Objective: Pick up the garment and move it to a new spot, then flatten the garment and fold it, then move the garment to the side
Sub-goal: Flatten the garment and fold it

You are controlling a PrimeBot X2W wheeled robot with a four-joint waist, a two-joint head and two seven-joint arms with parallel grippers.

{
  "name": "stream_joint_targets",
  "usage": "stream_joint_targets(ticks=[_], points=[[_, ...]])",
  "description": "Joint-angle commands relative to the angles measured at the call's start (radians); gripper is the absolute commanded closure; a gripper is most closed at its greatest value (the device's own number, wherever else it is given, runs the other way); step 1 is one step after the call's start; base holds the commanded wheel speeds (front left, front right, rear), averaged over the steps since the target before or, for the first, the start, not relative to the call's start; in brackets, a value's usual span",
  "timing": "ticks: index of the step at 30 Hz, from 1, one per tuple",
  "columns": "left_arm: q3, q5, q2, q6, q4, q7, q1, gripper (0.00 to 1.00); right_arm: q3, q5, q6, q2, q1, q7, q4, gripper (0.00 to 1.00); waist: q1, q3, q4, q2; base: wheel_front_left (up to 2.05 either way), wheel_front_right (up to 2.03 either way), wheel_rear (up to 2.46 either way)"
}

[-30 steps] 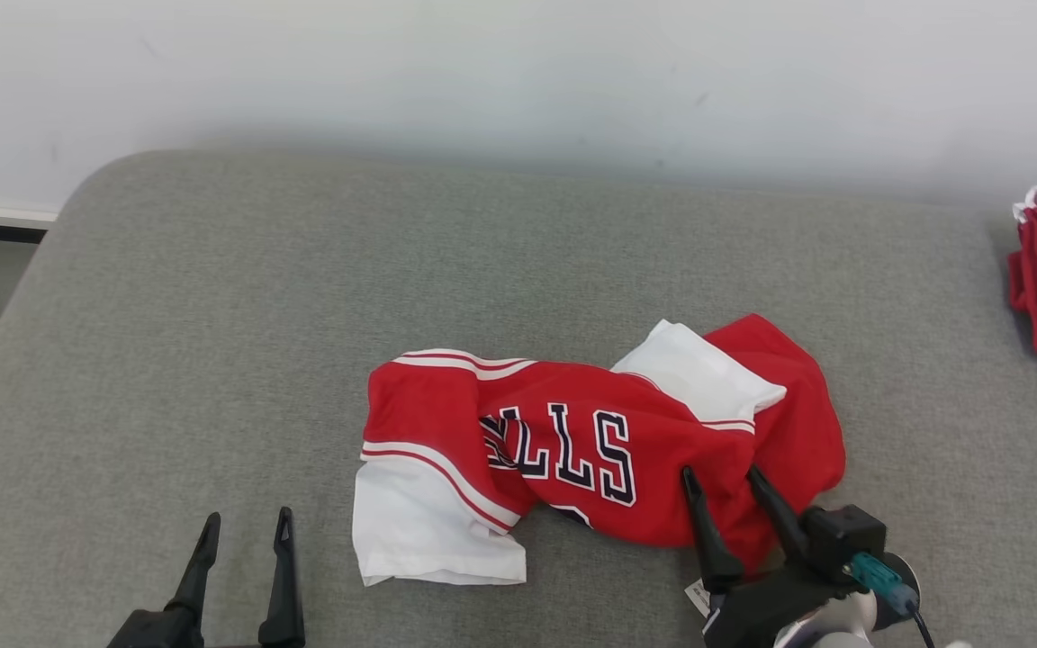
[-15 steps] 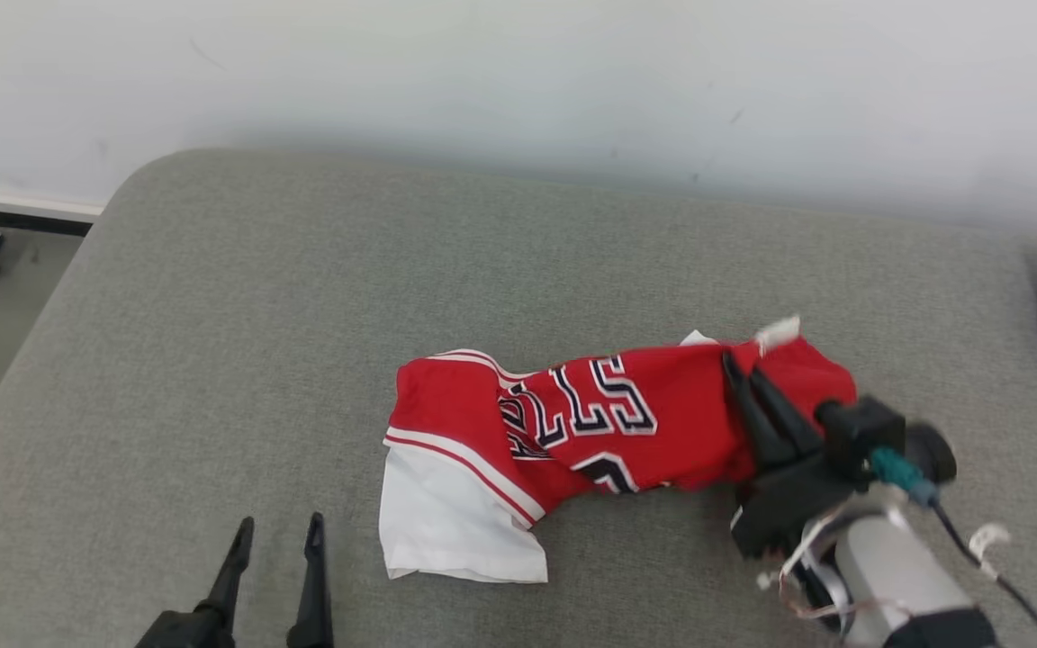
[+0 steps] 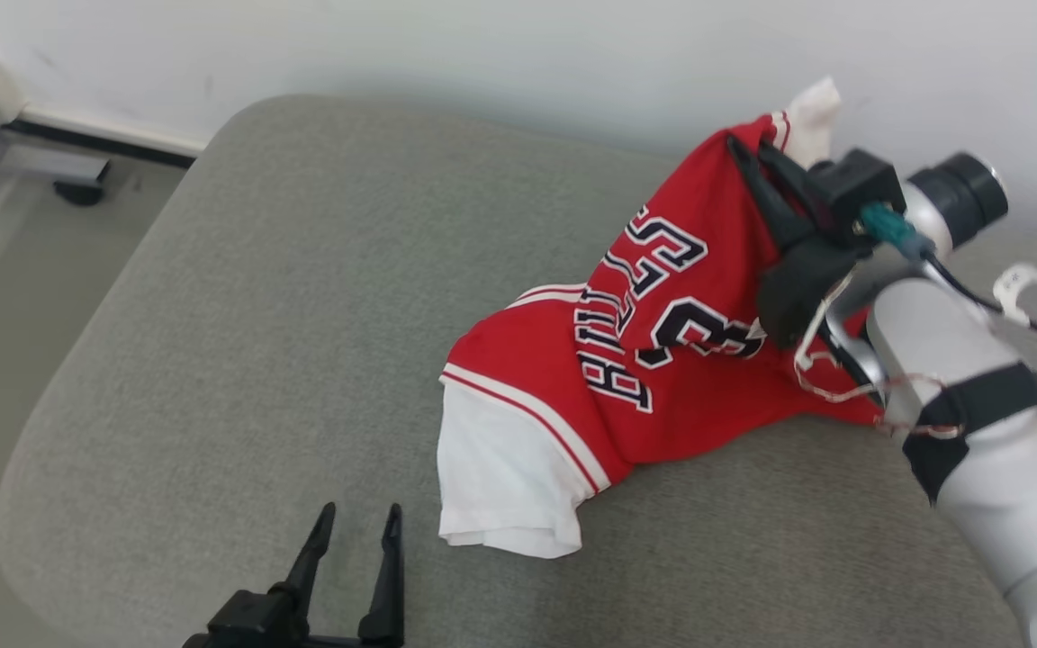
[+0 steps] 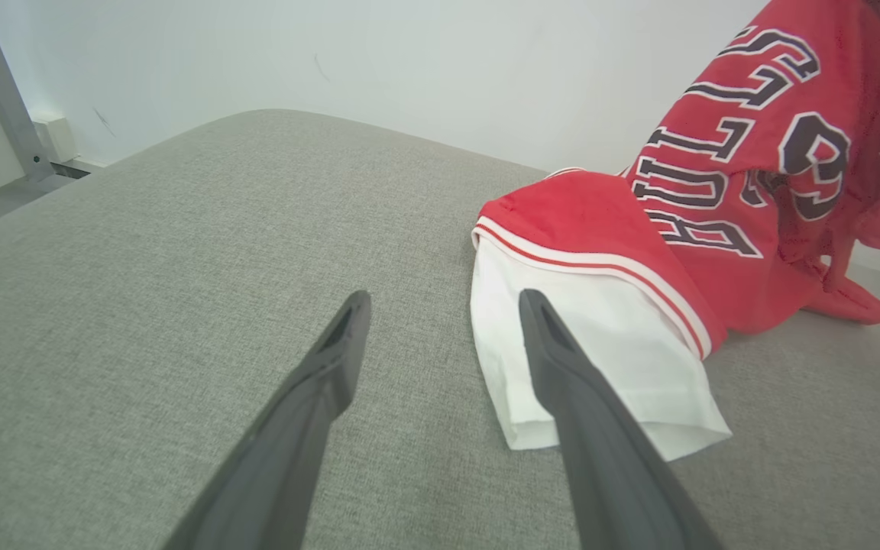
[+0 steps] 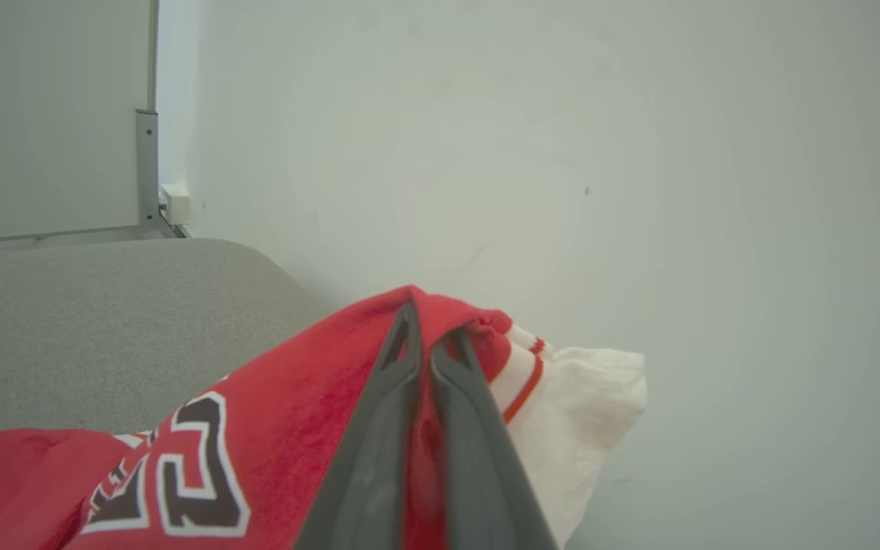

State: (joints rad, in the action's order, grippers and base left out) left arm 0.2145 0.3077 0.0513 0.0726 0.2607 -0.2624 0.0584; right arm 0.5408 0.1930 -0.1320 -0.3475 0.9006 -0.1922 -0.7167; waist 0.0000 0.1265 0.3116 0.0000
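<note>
1. While the robot is working over the grey cushion (image 3: 239, 297), its left gripper (image 3: 360, 515) is hovering low at the near-left edge of the pad; its two dark fingers are standing spread apart with nothing between them, pointing away toward the wall (image 3: 446, 45).
2. Just to the right of those fingers, the white end (image 3: 500, 490) of the garment (image 3: 662, 360) is lying flat on the cushion; it is sitting near the left gripper, apart from it as far as I can tell.
3. Moving right, the red cloth with its dark lettering is running on a diagonal from that white end up toward the far right; its lower part is resting on the cushion while its upper part is hanging in the air.
4. At the top of that slope the right gripper (image 3: 751, 155) is pinching a fold of red fabric, fingers pressed together on it; a white-trimmed scrap is poking out beyond the tips, close to the wall.
5. Behind it the pale forearm (image 3: 978, 378) is rising from the lower right, with the wrist tilting up and leftward.
6. To my eye this is the carrying step; the garment is trailing down and to the left of the holding hand, so any swing is likely to drag the white end across the cushion; the left arm is the nearer one to catch that end.
</note>
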Motion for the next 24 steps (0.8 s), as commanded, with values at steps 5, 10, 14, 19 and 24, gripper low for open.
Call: stream_joint_targets(ticks=[5,10,14,19,24], points=[[0.049,0.029,-0.002,-0.01,-0.001,-0.002,0.032,0.0,0.104,0.036,0.003,0.007,0.156,0.035,-0.141,1.0,0.0,0.073,0.085,0.0,0.0,0.0,0.0],[0.085,0.044,-0.001,-0.022,-0.005,-0.002,0.049,0.0,0.167,0.072,0.003,0.026,0.248,0.042,-0.282,0.0,0.0,0.093,0.106,0.0,0.0,0.0,0.0],[0.08,0.047,-0.001,-0.036,-0.008,-0.002,0.052,0.0,0.215,0.1,0.003,0.038,0.28,0.008,-0.339,0.0,0.0,0.089,0.088,0.0,0.0,0.0,0.0],[0.053,0.03,-0.001,-0.035,-0.012,-0.002,0.053,0.0,0.239,0.132,0.003,0.036,0.307,-0.043,-0.375,0.0,0.0,0.082,0.046,0.0,0.0,0.0,0.0],[0.021,0.008,-0.001,-0.032,-0.017,-0.002,0.046,0.0,0.205,0.17,0.003,0.002,0.294,-0.071,-0.375,0.0,0.0,0.067,0.001,0.0,0.0,0.0,0.0]])
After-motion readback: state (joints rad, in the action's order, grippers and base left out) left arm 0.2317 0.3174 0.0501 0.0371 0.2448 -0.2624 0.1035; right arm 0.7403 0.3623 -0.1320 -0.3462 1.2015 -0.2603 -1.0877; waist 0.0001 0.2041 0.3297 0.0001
